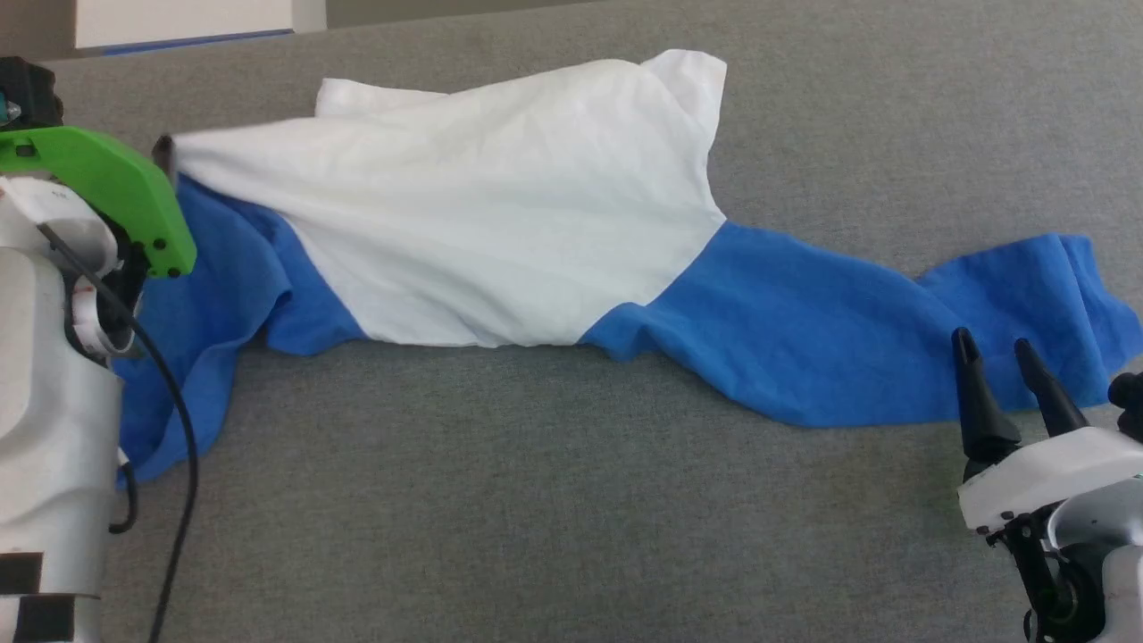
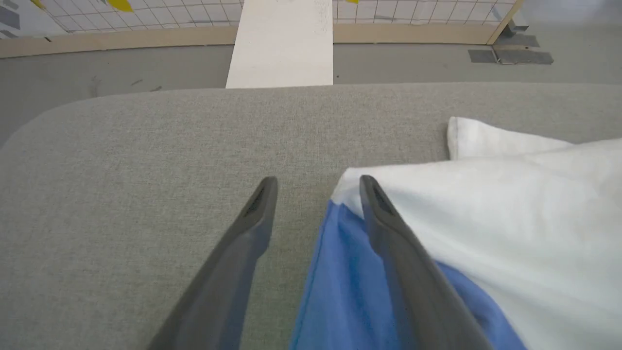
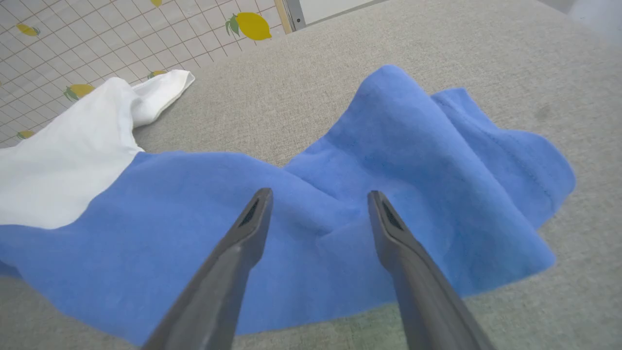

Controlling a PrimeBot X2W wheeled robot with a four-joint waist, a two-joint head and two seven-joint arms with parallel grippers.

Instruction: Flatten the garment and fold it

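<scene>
1. The shirt (image 1: pixel 500 232) lies crumpled across the grey cloth-covered surface (image 1: pixel 536 500), its white body bunched and both blue sleeves twisted. Flattening looks barely begun, and no fold is made.
2. The left gripper (image 2: pixel 318 181) has its jaws spread and holds nothing. The shirt's white corner and a blue sleeve edge reach partway into the gap, under one finger. I cannot tell whether that finger touches the cloth.
3. The right gripper (image 3: pixel 320 193) has its jaws apart, empty. The other sleeve lies rumpled beneath and ahead of both fingertips.
</scene>
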